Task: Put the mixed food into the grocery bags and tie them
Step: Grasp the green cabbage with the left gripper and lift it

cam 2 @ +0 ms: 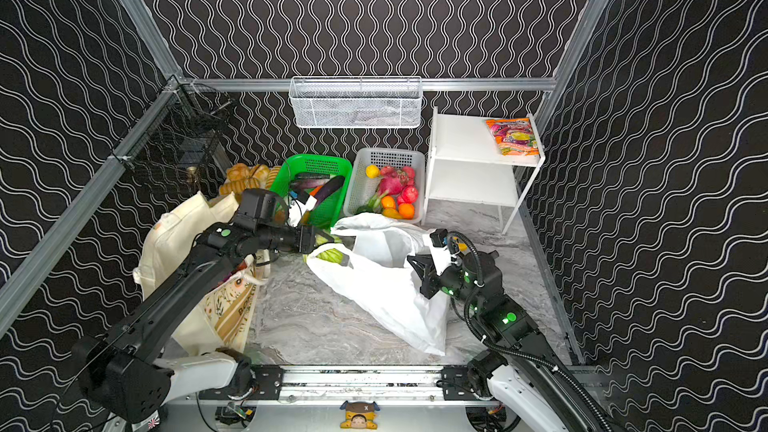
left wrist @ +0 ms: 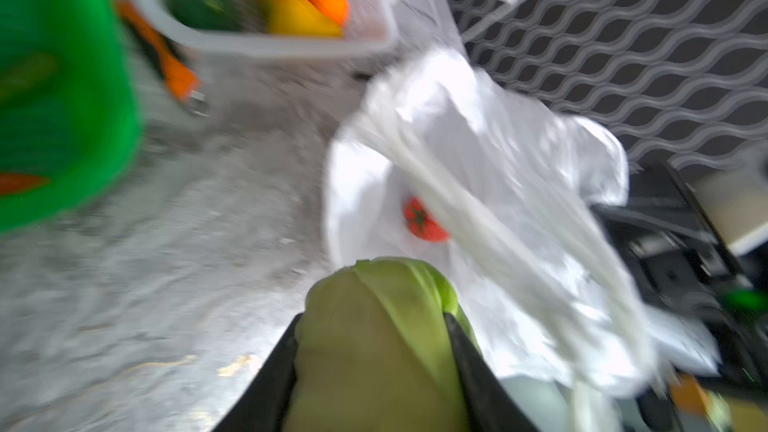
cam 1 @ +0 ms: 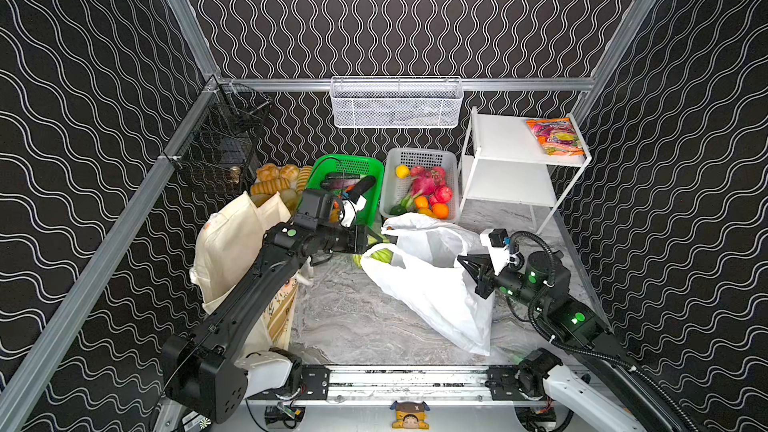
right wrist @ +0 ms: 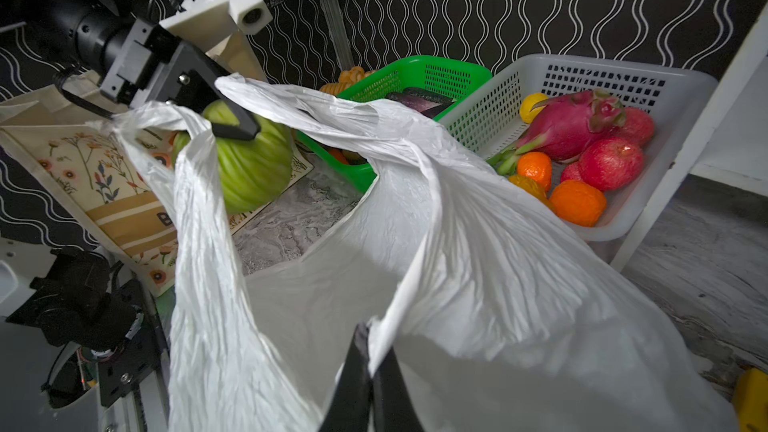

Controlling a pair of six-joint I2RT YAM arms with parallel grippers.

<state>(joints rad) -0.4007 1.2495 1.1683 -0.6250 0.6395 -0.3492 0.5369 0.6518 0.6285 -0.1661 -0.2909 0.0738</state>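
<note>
Now my left gripper [left wrist: 373,320] clamps the cabbage [right wrist: 253,168] at the mouth of the white plastic bag [right wrist: 478,263], whose loop handle [right wrist: 195,184] lies across it. My right gripper [right wrist: 370,340] pinches the bag's rim; the green basket [right wrist: 415,65] and white basket [right wrist: 498,114] crowd close behind.

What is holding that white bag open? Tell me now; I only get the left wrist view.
Observer: The right gripper, fingers shut, pinches the edge of the white bag.
Operator: Place the cabbage for me.
Observer: The cabbage, in the left gripper, hangs just outside the mouth, beside a loop handle.
Operator: Name what else waits.
Observer: A snack packet lies on the white shelf.
</note>
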